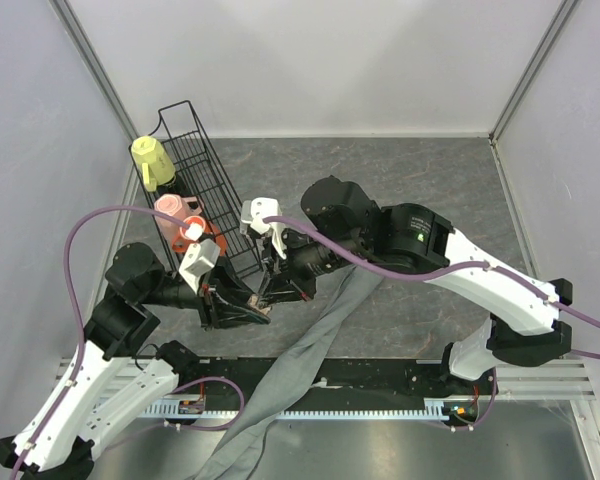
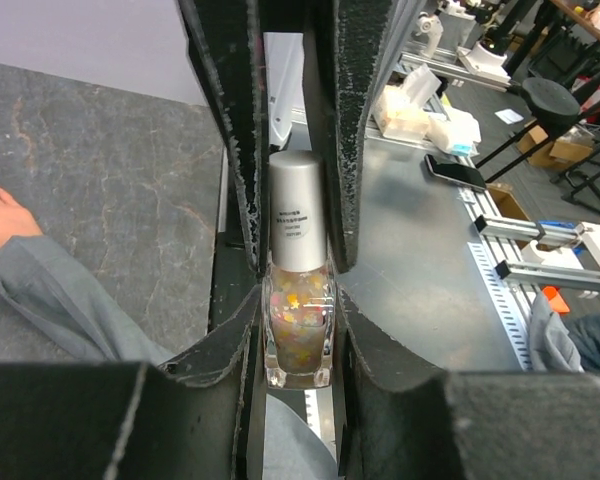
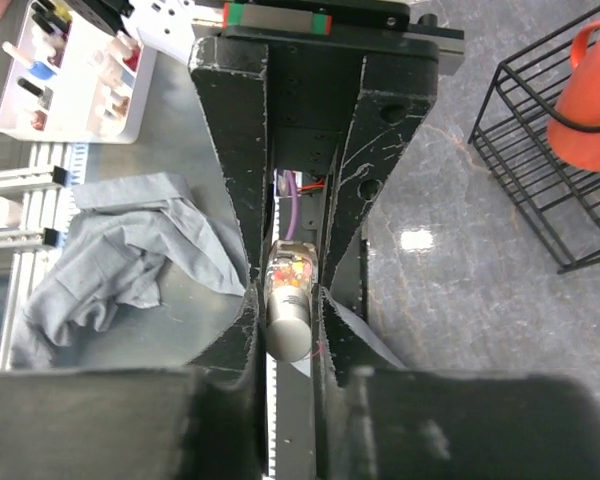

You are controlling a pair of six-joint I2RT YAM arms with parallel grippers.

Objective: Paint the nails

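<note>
left wrist: bottle (image 2: 298, 300) label (image 2: 291, 228) illegible

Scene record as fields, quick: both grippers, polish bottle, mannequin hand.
left gripper: jaws shut on polish bottle, at the glass body
right gripper: jaws shut on silver cap
cap: on the bottle
mannequin hand: on the table, no gripper on it; nails too small to read
grey sleeve: trails toward the near edge

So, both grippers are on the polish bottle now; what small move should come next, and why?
Probably the right gripper should twist the silver cap loose while the left gripper holds firm. The left fingers pinch the glass body of the nail polish bottle, the right fingers clamp the cap, and the cap is on.
</note>
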